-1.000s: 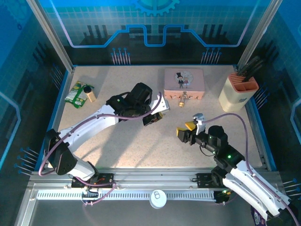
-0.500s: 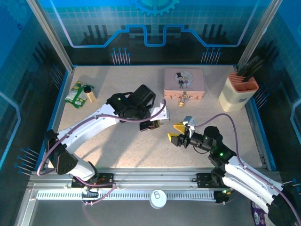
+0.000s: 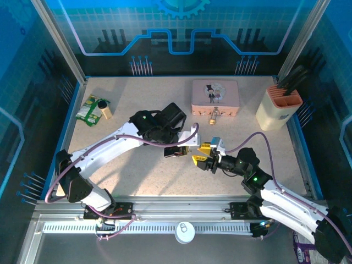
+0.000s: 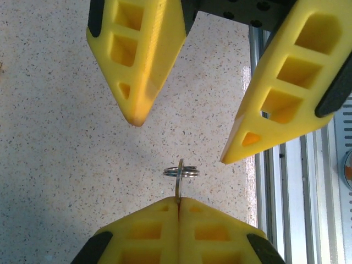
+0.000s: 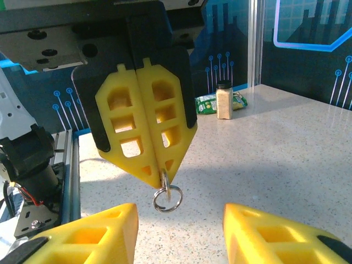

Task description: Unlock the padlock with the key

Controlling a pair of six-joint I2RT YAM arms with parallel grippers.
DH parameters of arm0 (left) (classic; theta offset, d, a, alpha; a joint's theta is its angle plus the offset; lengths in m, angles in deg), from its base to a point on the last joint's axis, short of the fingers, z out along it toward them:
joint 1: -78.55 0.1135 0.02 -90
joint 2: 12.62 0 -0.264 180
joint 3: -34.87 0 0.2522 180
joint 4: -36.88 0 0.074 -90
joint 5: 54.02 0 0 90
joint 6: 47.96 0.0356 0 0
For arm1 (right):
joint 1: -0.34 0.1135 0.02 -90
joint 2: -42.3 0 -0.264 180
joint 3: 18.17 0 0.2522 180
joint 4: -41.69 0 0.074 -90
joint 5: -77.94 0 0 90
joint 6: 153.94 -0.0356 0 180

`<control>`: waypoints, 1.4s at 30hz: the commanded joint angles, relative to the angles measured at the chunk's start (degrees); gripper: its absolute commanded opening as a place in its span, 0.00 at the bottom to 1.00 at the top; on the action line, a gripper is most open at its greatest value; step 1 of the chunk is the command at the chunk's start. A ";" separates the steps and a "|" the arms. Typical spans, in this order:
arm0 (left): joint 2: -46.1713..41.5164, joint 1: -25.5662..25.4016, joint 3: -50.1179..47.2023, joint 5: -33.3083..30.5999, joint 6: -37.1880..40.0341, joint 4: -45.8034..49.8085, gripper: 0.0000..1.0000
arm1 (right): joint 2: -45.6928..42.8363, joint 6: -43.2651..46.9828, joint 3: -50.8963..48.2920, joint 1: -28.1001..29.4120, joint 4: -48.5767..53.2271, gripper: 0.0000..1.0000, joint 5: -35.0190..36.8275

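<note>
The brass padlock (image 3: 214, 115) lies on the table just in front of the pink tin (image 3: 215, 97), apart from both grippers. My left gripper (image 3: 179, 151) (image 4: 179, 201) is shut on the thin grey key (image 4: 180, 186), whose tip pokes out past the fingertips with a silvery split ring (image 4: 181, 171) hanging on it. My right gripper (image 3: 201, 154) (image 5: 179, 209) stands open directly opposite, its yellow fingers (image 4: 144, 60) spread either side of the key (image 5: 164, 179) and ring (image 5: 167, 198) without touching them.
A beige knife block (image 3: 279, 107) stands at the back right. A spice jar (image 3: 104, 109) and a green packet (image 3: 88, 110) sit at the back left. A white round cap (image 3: 184, 232) rests on the front rail.
My right gripper has moved left across the table up to the left gripper's tip. The left gripper has shifted slightly nearer, still holding the key.
</note>
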 commanded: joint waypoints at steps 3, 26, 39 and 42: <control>0.66 -0.55 0.79 2.34 1.15 1.32 0.00 | 1.24 2.07 1.76 1.05 -1.66 0.41 -2.88; 0.70 -0.82 -1.59 2.81 0.65 0.82 0.00 | 5.02 3.27 3.65 2.79 -2.27 0.27 -1.22; 1.06 -0.87 -2.08 3.64 0.68 0.95 0.00 | 5.82 3.48 3.88 3.12 -2.28 0.15 -0.89; 0.68 -0.85 -2.16 3.09 0.64 0.70 0.00 | 5.73 3.54 3.86 3.25 -1.75 0.09 -0.78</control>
